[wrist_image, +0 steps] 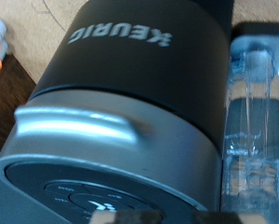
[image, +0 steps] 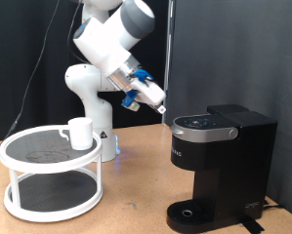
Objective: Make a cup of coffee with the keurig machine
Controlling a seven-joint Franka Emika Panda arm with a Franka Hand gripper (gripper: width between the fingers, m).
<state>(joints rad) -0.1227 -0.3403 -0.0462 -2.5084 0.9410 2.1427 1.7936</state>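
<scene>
Keurig machine lid closed; jaws hover at its top edge.

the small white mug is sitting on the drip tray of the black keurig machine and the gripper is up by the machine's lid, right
Not quite. The exterior view shows the small white ceramic mug on the top tier of the round white two-tier stand, away from the black boxy Keurig machine, whose drip tray carries nothing. The gripper is indeed up by the machine's lid.

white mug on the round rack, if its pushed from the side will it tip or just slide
The mug looks squat and wide-based, so it would probably slide rather than tip. It sits near the edge of the rack's top tier, so a push outward could drop it; it looks ceramic, likely fragile.
</scene>
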